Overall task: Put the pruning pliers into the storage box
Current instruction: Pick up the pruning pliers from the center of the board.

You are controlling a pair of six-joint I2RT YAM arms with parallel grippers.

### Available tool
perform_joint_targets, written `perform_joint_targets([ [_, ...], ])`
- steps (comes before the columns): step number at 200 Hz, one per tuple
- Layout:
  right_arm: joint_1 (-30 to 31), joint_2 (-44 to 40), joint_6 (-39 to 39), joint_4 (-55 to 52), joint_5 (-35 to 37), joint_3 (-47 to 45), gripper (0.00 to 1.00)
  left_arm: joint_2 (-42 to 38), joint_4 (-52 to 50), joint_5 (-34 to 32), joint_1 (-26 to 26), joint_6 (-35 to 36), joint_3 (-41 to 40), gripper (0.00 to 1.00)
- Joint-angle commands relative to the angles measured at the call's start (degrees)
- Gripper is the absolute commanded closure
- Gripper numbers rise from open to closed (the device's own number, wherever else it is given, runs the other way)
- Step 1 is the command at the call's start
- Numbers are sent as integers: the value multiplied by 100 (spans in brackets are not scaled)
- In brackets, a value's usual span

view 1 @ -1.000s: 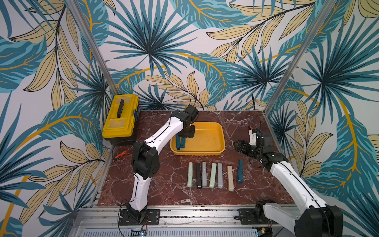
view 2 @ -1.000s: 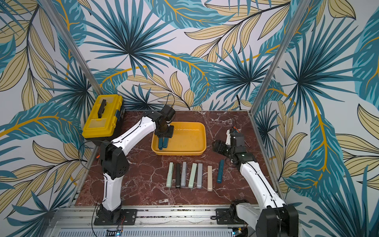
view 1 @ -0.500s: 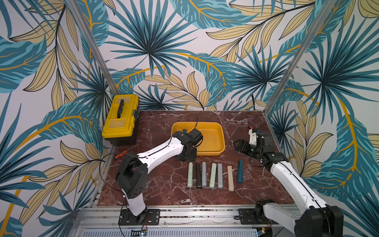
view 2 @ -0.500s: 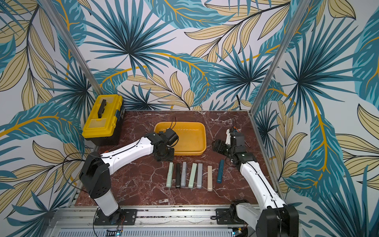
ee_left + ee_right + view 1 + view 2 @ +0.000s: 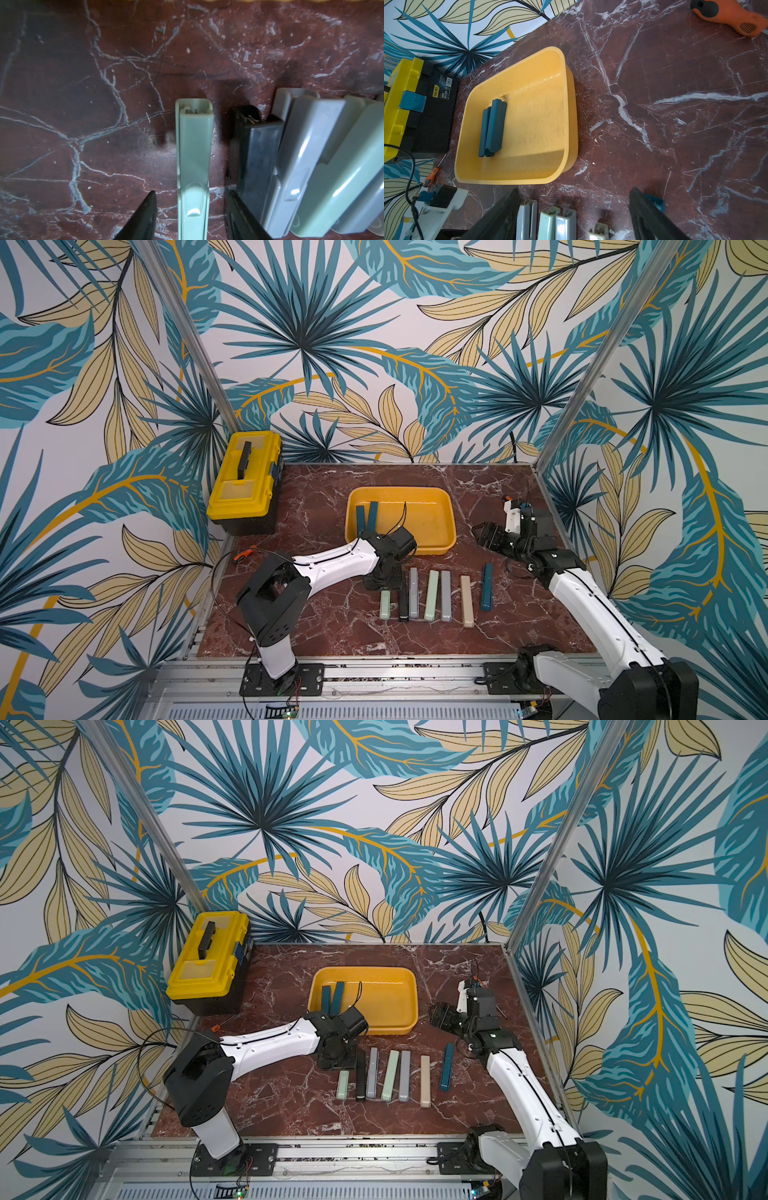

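Note:
The yellow-orange storage box (image 5: 451, 526) (image 5: 365, 969) holds two dark teal pruning pliers (image 5: 368, 516) (image 5: 493, 126) at its left side. Several more lie in a row in front of it, from a mint green one (image 5: 385, 605) (image 5: 194, 149) to a dark teal one (image 5: 486, 587). My left gripper (image 5: 384, 583) (image 5: 190, 192) points down over the row's left end. It is open, one finger on each side of the mint green piece, with gaps showing. A black piece (image 5: 257, 162) lies just beside it. My right gripper (image 5: 484, 533) (image 5: 574, 190) hangs open and empty to the right of the box.
A yellow lidded toolbox (image 5: 245, 485) stands at the back left. A small orange-handled tool (image 5: 243, 554) lies in front of it, and another orange handle (image 5: 733, 16) shows near the right arm. Patterned walls close in three sides.
My left arm has come out of the storage box and down to the row's left end, over the mint green piece, with its jaws a little wider. The right arm has not moved.

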Motion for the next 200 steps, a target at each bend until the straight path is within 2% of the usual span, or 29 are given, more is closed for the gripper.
perform_joint_targets([
  [1, 28, 3, -10, -27, -25, -116, 16, 102, 214, 79, -61, -111, -70, 46],
  [79, 43, 83, -14, -9, -12, -111, 16, 416, 407, 166, -106, -123, -242, 56],
  [111, 49, 103, -15, 17, -11, -122, 16, 469, 416, 168, -104, -119, -261, 65],
  [152, 63, 130, 10, 44, -16, -115, 16, 474, 384, 202, -106, -63, -241, 82],
  [200, 71, 156, 23, 70, -16, -124, 16, 421, 255, 163, -114, -16, -194, 89],
])
